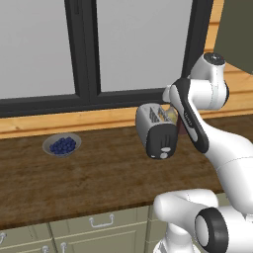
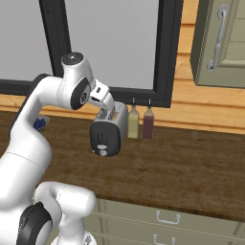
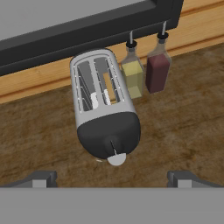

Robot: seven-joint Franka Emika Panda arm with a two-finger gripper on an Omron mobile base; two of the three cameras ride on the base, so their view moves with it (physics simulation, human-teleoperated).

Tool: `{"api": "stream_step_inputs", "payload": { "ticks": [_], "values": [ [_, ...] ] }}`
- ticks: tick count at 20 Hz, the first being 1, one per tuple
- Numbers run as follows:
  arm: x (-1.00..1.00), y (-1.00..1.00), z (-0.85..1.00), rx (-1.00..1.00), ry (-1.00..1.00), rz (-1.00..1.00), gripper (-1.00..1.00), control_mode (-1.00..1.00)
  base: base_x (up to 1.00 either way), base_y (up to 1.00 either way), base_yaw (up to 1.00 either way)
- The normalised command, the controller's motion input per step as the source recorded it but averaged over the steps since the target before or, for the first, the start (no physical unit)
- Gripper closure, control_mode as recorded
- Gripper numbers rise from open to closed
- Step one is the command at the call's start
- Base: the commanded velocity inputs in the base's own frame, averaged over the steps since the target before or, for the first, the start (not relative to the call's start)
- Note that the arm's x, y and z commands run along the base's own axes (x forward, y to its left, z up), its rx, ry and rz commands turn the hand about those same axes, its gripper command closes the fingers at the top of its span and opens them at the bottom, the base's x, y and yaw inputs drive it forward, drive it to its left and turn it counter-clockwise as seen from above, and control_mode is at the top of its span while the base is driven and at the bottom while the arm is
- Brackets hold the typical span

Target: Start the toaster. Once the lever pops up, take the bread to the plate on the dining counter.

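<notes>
On the desk by the window stood the toaster (image 3: pixel 105 107), bread (image 3: pixel 110 86) in one slot. Directly ahead of the wide-open, empty jaws (image 3: pixel 111 177) faced its dark end with the lever (image 3: pixel 117 158), long axis running away.

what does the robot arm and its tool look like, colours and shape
The arm is built of glossy white, rounded segments with dark, nearly black joint rings and a black band along one link. A round grey cap tops one joint. The tool ends in two small dark grey, blocky finger tips. No cables can be made out.
</notes>
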Motion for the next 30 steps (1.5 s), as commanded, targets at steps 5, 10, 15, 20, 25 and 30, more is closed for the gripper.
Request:
{"api": "stream_step_inputs", "payload": {
  "ticks": [5, 10, 15, 20, 25, 30],
  "values": [
    [0.00, 0.00, 0.00, 0.00, 0.00, 0.00, -1.00, -1.00, 0.00, 0.00, 0.00],
    [0.00, 0.00, 0.00, 0.00, 0.00, 0.00, -1.00, -1.00, 0.00, 0.00, 0.00],
    [0.00, 0.00, 0.00, 0.00, 0.00, 0.00, -1.00, -1.00, 0.00, 0.00, 0.00],
    [0.00, 0.00, 0.00, 0.00, 0.00, 0.00, -1.00, -1.00, 0.00, 0.00, 0.00],
    [0.00, 0.00, 0.00, 0.00, 0.00, 0.00, -1.00, -1.00, 0.00, 0.00, 0.00],
    [0.00, 0.00, 0.00, 0.00, 0.00, 0.00, -1.00, -1.00, 0.00, 0.00, 0.00]
  ]
}}
